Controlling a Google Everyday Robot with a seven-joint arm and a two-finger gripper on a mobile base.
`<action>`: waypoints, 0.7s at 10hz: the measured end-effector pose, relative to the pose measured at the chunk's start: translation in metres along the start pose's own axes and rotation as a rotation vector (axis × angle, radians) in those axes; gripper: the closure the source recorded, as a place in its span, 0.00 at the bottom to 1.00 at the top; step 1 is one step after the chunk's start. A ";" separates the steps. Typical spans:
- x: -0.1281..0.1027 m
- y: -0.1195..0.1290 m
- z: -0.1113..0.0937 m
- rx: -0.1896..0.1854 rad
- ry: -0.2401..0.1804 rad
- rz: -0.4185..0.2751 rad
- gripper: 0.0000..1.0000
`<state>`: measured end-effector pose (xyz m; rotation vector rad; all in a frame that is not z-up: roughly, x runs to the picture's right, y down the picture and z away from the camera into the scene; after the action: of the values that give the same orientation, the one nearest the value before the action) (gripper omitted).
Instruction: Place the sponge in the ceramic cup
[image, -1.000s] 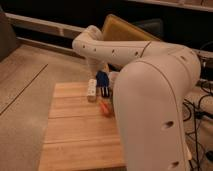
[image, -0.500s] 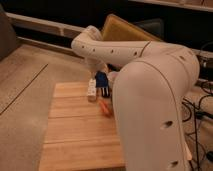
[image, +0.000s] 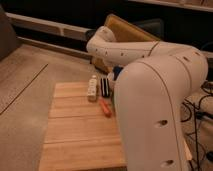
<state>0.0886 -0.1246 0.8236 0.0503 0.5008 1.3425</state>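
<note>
Counter (image: 75, 135) of pale wood planks fills the left and middle. At its far end, going L to R: white bottle (image: 92, 87) lying down, black ribbed thing (image: 104, 86) just beside it, and an orange stick (image: 105, 107) a bit nearer the camera. Next comes the sponge (image: 117, 73), a small bright-blue block at the far right of the counter, right against the edge of the arm (image: 160, 100). It is lifted off the wood. The arm's white bulk blocks everything further right. The claw is holding the sponge, but its opening is out of sight behind the arm, so I can't tell whether it is wide or narrow. Cup isn't visible either and may be behind the arm, so the sponge isn't seen in it. Handling, as a judgement: sponge looks soft and v. light, gives under squeeze, springs back, not fragile and not slippery. Best hold is across the short width at mid-length w/ light pressure, since a hard pinch just flattens it.
</note>
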 end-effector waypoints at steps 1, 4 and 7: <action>-0.010 -0.005 0.012 0.010 -0.025 0.002 1.00; -0.046 0.011 0.033 -0.043 -0.120 -0.044 1.00; -0.068 0.050 0.045 -0.133 -0.175 -0.127 1.00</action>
<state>0.0504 -0.1650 0.9011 0.0257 0.2615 1.2315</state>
